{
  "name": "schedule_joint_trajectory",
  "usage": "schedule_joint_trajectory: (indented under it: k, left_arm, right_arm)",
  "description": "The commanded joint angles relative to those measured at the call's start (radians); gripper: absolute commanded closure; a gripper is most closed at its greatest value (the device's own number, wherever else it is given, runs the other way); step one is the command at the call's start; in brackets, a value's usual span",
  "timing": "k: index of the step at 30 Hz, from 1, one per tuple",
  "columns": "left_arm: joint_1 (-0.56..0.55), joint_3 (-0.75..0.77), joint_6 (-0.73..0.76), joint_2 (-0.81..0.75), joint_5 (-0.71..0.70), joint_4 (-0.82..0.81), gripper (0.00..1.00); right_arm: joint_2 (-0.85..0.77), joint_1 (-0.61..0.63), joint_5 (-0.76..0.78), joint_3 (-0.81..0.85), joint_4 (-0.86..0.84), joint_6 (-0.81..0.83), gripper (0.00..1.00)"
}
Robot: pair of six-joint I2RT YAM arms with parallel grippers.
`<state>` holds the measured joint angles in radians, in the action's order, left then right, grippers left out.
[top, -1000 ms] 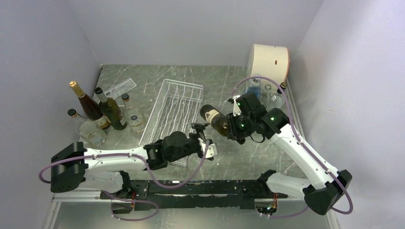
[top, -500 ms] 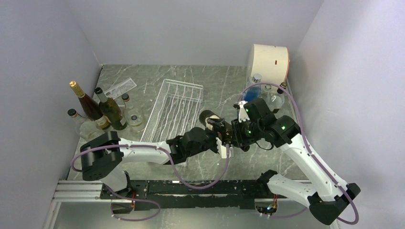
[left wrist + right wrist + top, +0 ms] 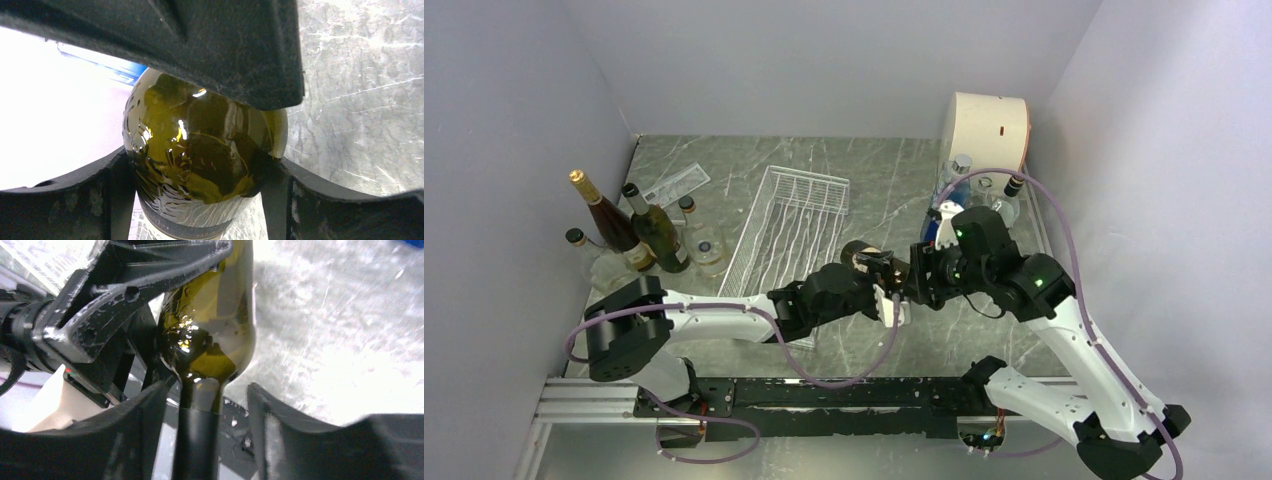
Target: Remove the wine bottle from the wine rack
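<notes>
Left claw (image 3: 200, 200) gripping one wine bottle (image 3: 861, 255), right claw (image 3: 209, 390) at neck

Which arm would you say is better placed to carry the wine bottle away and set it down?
Left, probably: the left end effector grips the wine bottle's wide body on both sides, while the right end effector only brackets the neck, with a gap at one finger.

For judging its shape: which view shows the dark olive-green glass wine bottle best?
Right wrist: the wine bottle shows its shoulder and black-wrapped neck inside the right gripper. Left wrist shows only its glossy body filling the left gripper. Top external shows just its base end, both grippers hiding the rest.
</notes>
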<state>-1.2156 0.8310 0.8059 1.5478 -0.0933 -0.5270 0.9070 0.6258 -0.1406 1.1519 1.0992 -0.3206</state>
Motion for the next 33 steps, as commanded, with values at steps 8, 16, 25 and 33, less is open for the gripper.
schedule_joint_trajectory:
  k: [8, 16, 25, 33]
  left_arm:
    - [0.016, 0.009, -0.384, -0.161, 0.024, -0.051, 0.88]
    - [0.114, 0.023, -0.689, -0.175, 0.132, 0.011, 0.89]
    - [0.131, 0.047, -0.809, -0.124, 0.155, 0.074, 0.90]
    - [0.133, 0.057, -0.865, -0.120, 0.187, 0.087, 0.90]
  right_arm:
    - [0.010, 0.005, 0.188, 0.089, -0.258, -0.054, 0.15]
    - [-0.040, 0.005, 0.132, 0.024, -0.433, -0.026, 0.14]
    - [0.007, 0.006, 0.096, -0.015, -0.522, 0.014, 0.15]
    - [0.052, 0.007, 0.007, -0.077, -0.570, 0.041, 0.45]
